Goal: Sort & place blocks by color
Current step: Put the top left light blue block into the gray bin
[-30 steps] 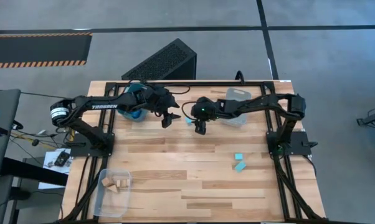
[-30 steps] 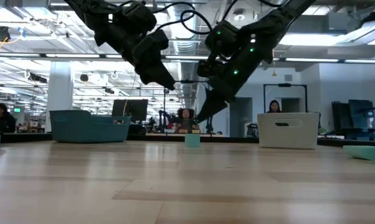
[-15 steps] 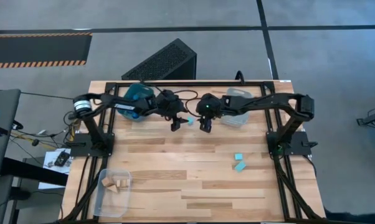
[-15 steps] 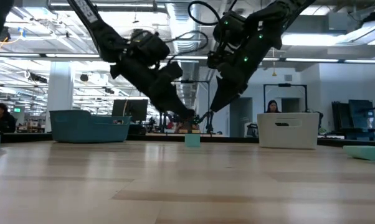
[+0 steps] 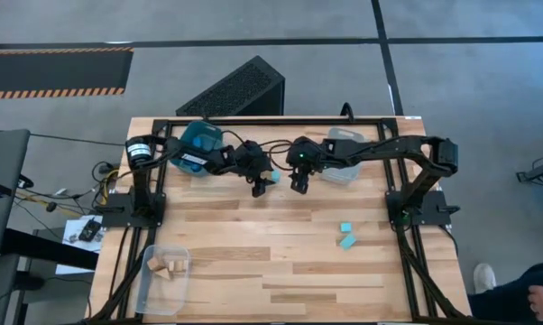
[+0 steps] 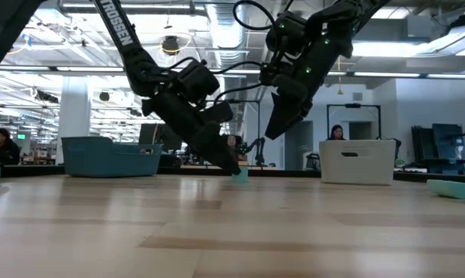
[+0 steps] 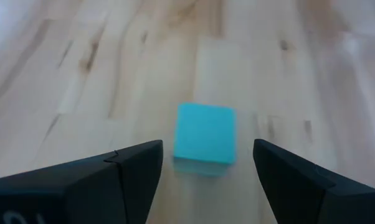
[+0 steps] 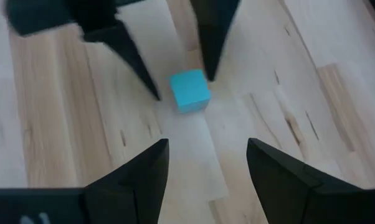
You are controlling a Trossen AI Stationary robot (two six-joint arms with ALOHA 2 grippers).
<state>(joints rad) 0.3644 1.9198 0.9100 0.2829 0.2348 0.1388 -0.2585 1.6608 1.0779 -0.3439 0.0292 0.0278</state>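
Observation:
A light cyan block (image 7: 205, 134) lies flat on the wooden table (image 5: 253, 235), at its far middle. My left gripper (image 7: 206, 163) is low over the table and slants down at the block. It is open, with one finger on each side of the block (image 8: 189, 90) and a gap to both. My right gripper (image 8: 207, 155) hangs open above the table just right of the block (image 5: 273, 177), holding nothing. In the low view my left gripper (image 6: 231, 168) is at the block (image 6: 239, 175), and my right gripper (image 6: 275, 131) is higher.
A teal bin (image 5: 199, 140) stands at the far left behind my left arm and a clear bin (image 5: 344, 155) at the far right. Two more cyan blocks (image 5: 346, 235) lie to the right. A clear bin (image 5: 163, 271) at the near left holds tan blocks.
My left gripper has come down from beside the teal bin toward the table's right, to the cyan block, and its open fingers now straddle it. My right gripper has risen a little and stays open. The block has not moved.

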